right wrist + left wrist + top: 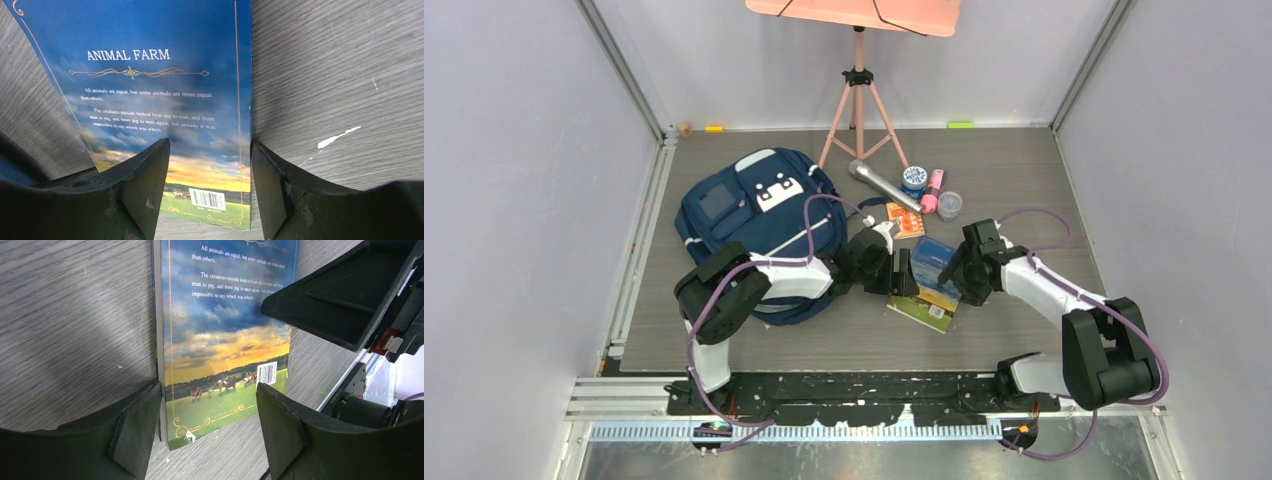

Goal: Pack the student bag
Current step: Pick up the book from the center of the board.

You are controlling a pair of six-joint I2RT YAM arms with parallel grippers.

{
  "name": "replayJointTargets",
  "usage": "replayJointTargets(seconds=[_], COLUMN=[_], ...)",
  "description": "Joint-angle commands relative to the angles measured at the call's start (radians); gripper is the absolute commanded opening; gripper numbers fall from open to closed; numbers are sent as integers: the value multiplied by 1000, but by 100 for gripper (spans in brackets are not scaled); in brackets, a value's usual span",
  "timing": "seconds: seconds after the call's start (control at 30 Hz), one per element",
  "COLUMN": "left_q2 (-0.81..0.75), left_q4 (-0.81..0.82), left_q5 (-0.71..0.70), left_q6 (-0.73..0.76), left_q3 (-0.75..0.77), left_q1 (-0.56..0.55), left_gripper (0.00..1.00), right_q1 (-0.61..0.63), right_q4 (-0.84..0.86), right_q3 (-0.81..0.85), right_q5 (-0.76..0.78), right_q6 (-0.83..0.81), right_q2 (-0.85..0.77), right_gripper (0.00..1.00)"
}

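The student bag (754,215) lies flat on the back left part of the table (1014,170), with its front pocket up. To its right, near it, a book (934,295) lies with the back cover up. The left gripper (902,275) and the right gripper (956,272) are at either side of the book. Both have their fingers apart over the cover, and they seem not to clamp it.

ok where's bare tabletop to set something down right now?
Free: grey wood-grain tabletop right of the small clear jar, up to the wall; also the near strip in front of the Animal Farm paperback. Crowded: centre, where left hand and right hand sit over the paperback, navy striped fabric backpack to its left, pink tripod behind.
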Motion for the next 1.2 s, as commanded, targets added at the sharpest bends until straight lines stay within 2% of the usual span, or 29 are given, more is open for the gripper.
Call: replayJointTargets(seconds=[0.0, 0.43, 0.67, 1.0, 1.17], left_q2=[47, 27, 15, -16, -59], left_q4=[102, 224, 202, 88, 110], left_q5=[41, 50, 24, -16, -2], left_q6=[-62, -157, -157, -106, -109], left_q3=[13, 59, 52, 50, 25], left_q1=[-30, -66, -73, -72, -68], left_gripper=[71, 67, 64, 26, 8], right_q1=[9, 9, 9, 8, 8], right_q4=[114, 171, 168, 144, 92], right_q3=[-60, -100, -98, -86, -50], right_q5=[-95, -125, -120, -105, -71], right_q6=[66, 96, 94, 80, 34], right_q2=[44, 67, 70, 57, -7], right_gripper=[65, 61, 61, 60, 63])
